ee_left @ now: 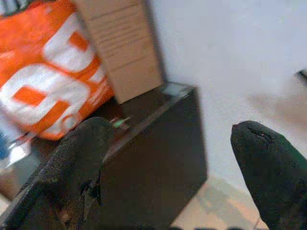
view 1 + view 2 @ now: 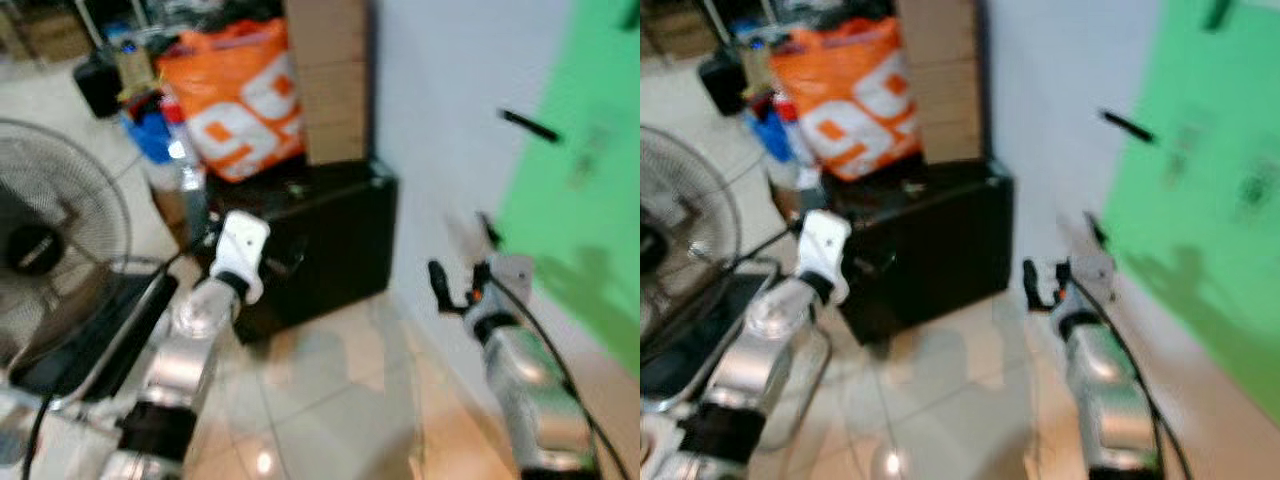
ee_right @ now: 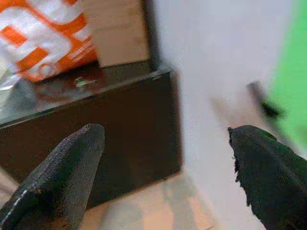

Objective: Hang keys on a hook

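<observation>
Nothing of the task looks done: both the left end effector and right end effector are spread and empty, a small greenish item, possibly the keys, lies on the black cabinet, and the dark wall hook is bare.
</observation>
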`<state>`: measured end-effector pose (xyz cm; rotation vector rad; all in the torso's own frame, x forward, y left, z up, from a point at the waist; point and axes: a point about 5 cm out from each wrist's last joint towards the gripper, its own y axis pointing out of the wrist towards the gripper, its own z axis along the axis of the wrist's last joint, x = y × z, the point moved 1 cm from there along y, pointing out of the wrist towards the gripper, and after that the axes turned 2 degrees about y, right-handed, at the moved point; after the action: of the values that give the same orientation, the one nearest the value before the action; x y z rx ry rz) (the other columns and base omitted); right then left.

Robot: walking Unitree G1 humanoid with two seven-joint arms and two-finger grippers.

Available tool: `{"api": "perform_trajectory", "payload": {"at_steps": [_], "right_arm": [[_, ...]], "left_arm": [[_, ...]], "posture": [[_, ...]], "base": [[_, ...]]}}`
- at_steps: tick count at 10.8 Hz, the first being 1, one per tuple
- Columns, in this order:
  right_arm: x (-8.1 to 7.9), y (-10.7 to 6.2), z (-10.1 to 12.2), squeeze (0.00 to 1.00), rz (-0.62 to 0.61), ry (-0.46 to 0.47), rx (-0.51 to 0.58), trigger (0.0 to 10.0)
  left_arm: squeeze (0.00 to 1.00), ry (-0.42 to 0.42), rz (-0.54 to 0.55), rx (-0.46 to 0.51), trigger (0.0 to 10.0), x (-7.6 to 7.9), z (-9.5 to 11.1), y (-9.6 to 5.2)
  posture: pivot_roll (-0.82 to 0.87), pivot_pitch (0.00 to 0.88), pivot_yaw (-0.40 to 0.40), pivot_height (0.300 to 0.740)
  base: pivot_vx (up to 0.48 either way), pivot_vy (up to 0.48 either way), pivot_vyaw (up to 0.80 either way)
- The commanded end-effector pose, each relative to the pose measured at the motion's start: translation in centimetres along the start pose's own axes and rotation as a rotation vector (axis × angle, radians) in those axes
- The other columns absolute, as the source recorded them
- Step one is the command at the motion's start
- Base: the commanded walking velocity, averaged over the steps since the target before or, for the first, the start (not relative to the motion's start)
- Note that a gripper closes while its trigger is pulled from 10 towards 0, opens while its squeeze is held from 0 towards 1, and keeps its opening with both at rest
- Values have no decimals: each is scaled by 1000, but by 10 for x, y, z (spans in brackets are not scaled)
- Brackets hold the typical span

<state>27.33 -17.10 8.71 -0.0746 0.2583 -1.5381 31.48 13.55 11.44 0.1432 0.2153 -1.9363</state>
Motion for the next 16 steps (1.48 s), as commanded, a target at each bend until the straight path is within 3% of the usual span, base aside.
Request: {"api": "perform_trajectory", "payload": {"at_steps": [1,12,16], "right_arm": [[0,-1,1,1000,2,-9,1,10000],[1,3,5,1000,30,-44,5,10000],[-1,4,4,1000,32,-58,-1,10000]], "left_arm": [[0,-3,6,-2,10000,-3,0,1],[0,-4,14,13,10000,-6,3,7],[0,-6,5,21,10000,-2,4,8]], "posture": [[-202,0,119,740],[-214,0,112,740],[-202,0,105,740]], "base": [[319,0,0],[316,0,0],[314,0,600]]}}
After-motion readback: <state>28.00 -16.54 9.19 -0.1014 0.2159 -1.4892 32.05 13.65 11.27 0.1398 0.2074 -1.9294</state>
